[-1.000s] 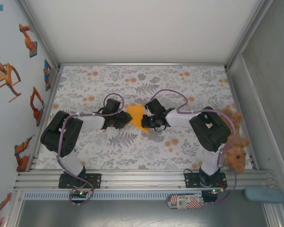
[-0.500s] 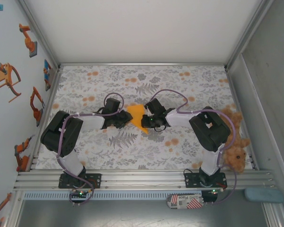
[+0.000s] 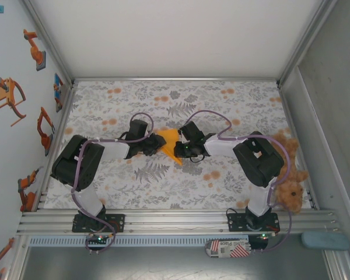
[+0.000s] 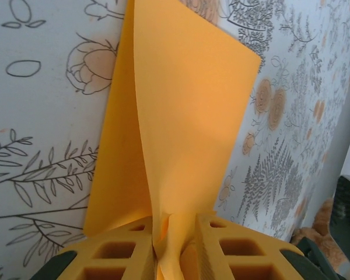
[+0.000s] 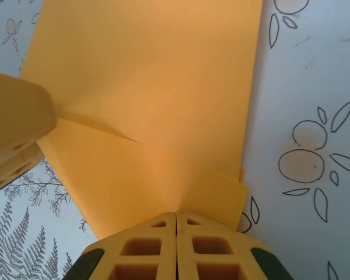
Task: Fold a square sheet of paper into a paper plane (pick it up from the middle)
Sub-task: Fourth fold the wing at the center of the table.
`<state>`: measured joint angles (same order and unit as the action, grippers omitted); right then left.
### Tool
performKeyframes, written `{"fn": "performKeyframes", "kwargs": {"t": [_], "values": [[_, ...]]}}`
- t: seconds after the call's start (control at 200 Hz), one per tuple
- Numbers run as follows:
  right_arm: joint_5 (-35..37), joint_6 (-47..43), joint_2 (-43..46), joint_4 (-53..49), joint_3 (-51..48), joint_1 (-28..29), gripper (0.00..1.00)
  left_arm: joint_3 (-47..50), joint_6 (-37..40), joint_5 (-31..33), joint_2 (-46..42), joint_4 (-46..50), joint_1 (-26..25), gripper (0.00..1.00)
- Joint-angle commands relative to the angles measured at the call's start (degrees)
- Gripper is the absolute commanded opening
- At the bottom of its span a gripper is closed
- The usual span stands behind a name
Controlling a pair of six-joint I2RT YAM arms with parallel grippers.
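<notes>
paper (image 3: 170,144): it is resting between the two grippers, on the middle of the cloth (image 3: 181,181), well away from every edge. it is bending into a fold, not lying flat.
left gripper (image 4: 163,236): its fingers are squeezing shut on a bunched bit of the paper.
right gripper (image 5: 176,220): its fingers are pressing together, and they seem to be pinching the paper's near edge.
weight: it is looking very light.
feel: it is looking thin and floppy, so it is bending easily and keeping any crease. a hard pull could be tearing it.
slip: smooth paper could be sliding out of a weak pinch.
where to hold: pinching close to an edge or along the fold is looking best, with both grippers pulling gently.
</notes>
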<state>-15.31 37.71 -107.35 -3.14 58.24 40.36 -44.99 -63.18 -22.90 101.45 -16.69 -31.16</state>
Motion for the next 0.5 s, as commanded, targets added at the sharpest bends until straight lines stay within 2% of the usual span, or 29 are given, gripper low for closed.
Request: {"fn": "performKeyframes", "kwargs": {"t": [0.0, 0.165, 0.331, 0.496], "values": [[0.7, 0.2, -1.4, -1.7, -1.1, -0.4, 0.07, -0.5, -1.0, -1.5, 1.0, -1.8, 0.4, 0.21], [1.8, -2.2, 2.1, -1.3, -0.9, -0.8, 0.08, -1.2, -0.9, -0.8, 1.2, -0.1, 0.7, 0.09], [6.6, -5.5, 9.3, -2.4, -0.2, -0.9, 0.17, -2.6, -0.6, 2.2, 0.0, 4.0, 0.7, 0.06], [11.0, -7.7, 11.2, -0.8, -2.2, -0.9, 0.23, -4.9, -1.8, 7.0, -1.1, 8.4, 0.2, 0.05]]}}
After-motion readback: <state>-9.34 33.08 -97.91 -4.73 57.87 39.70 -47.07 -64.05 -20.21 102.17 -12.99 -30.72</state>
